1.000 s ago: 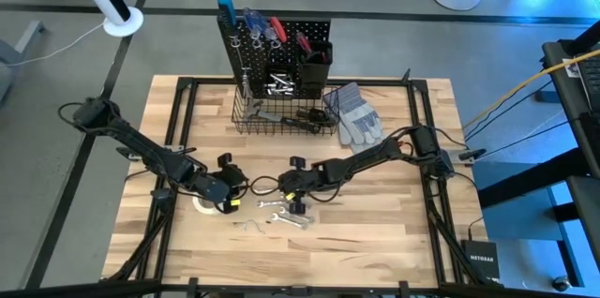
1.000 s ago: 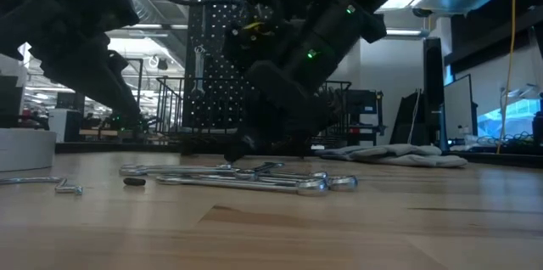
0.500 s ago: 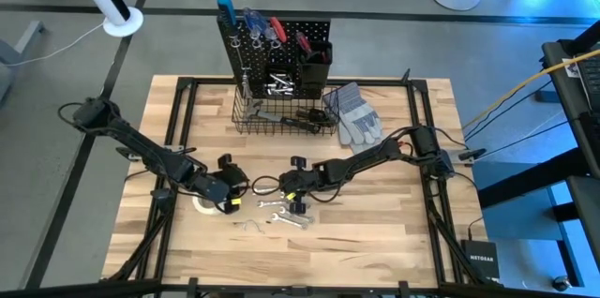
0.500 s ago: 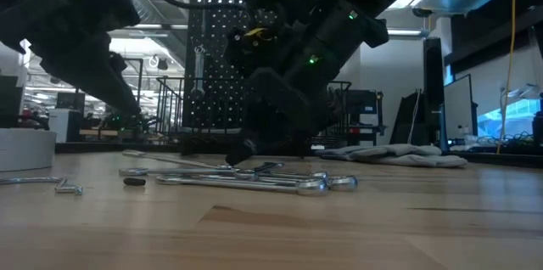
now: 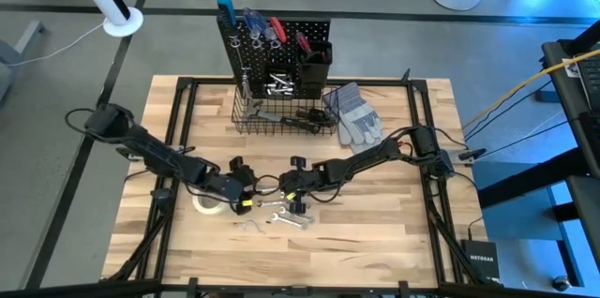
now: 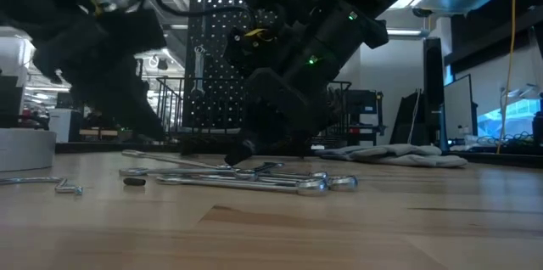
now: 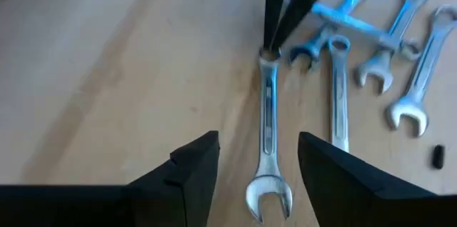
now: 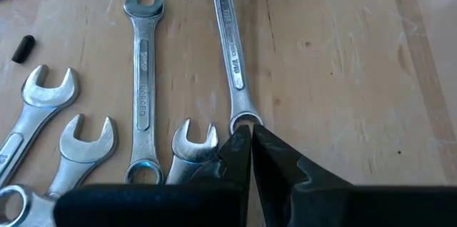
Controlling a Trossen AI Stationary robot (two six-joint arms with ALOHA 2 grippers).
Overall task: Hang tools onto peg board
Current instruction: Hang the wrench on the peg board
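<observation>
A silver wrench (image 7: pixel 268 113) lies between my two grippers, near the middle of the table. My right gripper (image 8: pixel 248 138) is shut on the wrench's ring end. My left gripper (image 7: pixel 260 177) is open. Its fingers stand on either side of the wrench's open-jaw end (image 7: pixel 268 200) without touching it. From above, the left gripper (image 5: pixel 248 192) and the right gripper (image 5: pixel 280 186) face each other. The black peg board (image 5: pixel 274 50) stands upright at the table's far edge, with screwdrivers and wrenches hanging on it. My right gripper pinches the wrench's ring end (image 8: pixel 243 121) between its two fingertips. The fingers slant down from the table's right side and lie along the wrench. The shaft runs away from them toward my left gripper. Whether its far end rests on the wood I cannot tell.
Several more wrenches (image 5: pixel 286 216) lie just nearer than the grippers, with a bent hex key (image 5: pixel 246 226) beside them. A white tape roll (image 5: pixel 204 206) sits under my left arm. A wire basket (image 5: pixel 281 112) and grey gloves (image 5: pixel 354 115) lie by the peg board.
My left gripper has moved toward the table's right and down, up to the wrench's free end, and has opened. In the low view the held wrench's free end has come up a little.
</observation>
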